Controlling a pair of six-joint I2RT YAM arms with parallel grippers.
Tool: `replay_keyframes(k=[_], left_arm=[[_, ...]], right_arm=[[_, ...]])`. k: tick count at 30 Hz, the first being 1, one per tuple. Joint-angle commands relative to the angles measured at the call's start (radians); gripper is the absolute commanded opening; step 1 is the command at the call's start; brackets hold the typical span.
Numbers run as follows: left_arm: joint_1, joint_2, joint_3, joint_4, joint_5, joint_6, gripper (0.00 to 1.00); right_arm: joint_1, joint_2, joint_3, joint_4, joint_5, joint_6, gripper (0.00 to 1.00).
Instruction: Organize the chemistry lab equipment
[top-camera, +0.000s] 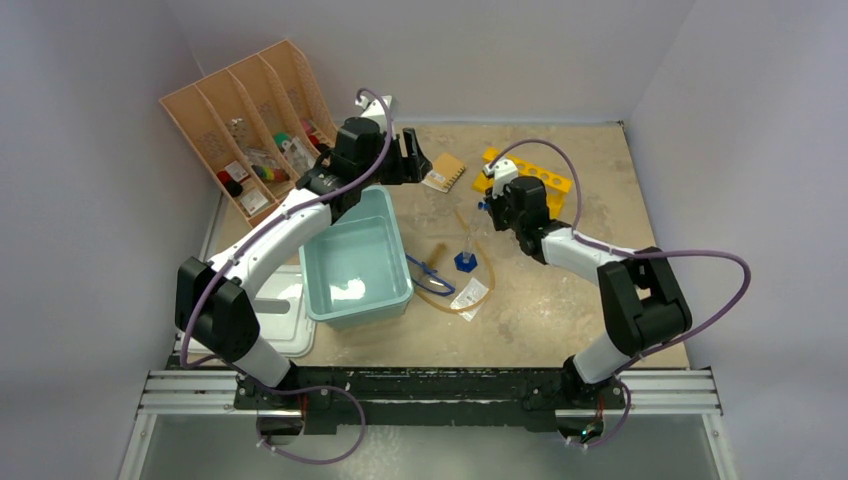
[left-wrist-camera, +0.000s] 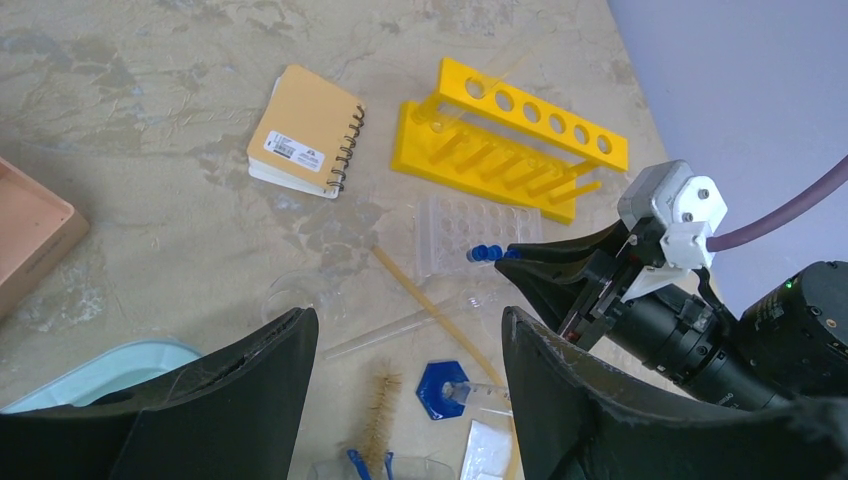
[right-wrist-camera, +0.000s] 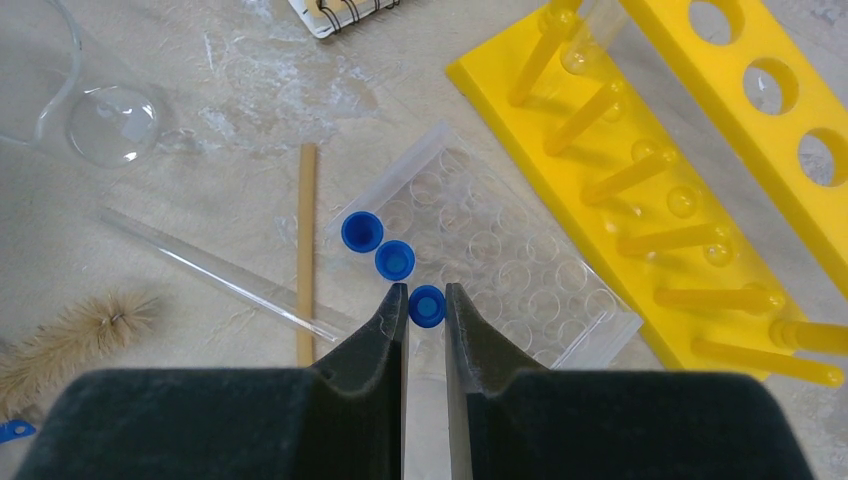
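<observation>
My right gripper (right-wrist-camera: 427, 292) is shut on a blue-capped test tube (right-wrist-camera: 427, 307) standing at the edge of a clear well plate (right-wrist-camera: 520, 280). Two more blue-capped tubes (right-wrist-camera: 378, 246) stand just beyond it. In the left wrist view the right gripper (left-wrist-camera: 516, 256) reaches those caps (left-wrist-camera: 484, 253). My left gripper (left-wrist-camera: 408, 330) is open and empty, hovering near the notebook. The goggles (left-wrist-camera: 372, 467) show at the bottom edge. From above, the left gripper (top-camera: 415, 160) is beside the tub.
A yellow test tube rack (top-camera: 540, 176) and a spiral notebook (top-camera: 444, 172) lie at the back. The pale teal tub (top-camera: 392, 255) sits centre-left, with the peach organiser (top-camera: 205, 125) behind it and a white lid (top-camera: 285, 322) to its left. A clear glass rod (right-wrist-camera: 200, 265) and a flask (right-wrist-camera: 100, 122) lie near the tubing.
</observation>
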Motion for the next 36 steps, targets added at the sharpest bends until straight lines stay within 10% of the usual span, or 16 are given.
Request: replay_keyframes(k=[1, 21, 36], left_arm=[[0.008, -0.008, 0.03, 0.019, 0.019, 0.016, 0.67], [0.008, -0.013, 0.025, 0.029, 0.039, -0.002, 0.67], [0.008, -0.047, -0.003, 0.018, 0.036, -0.003, 0.67]], right_arm=[[0.003, -0.029, -0.033, 0.085, 0.037, -0.005, 0.08], [0.001, -0.16, 0.069, -0.146, 0.061, 0.105, 0.54], [-0.005, -0.031, 0.185, -0.268, 0.031, 0.179, 0.47]])
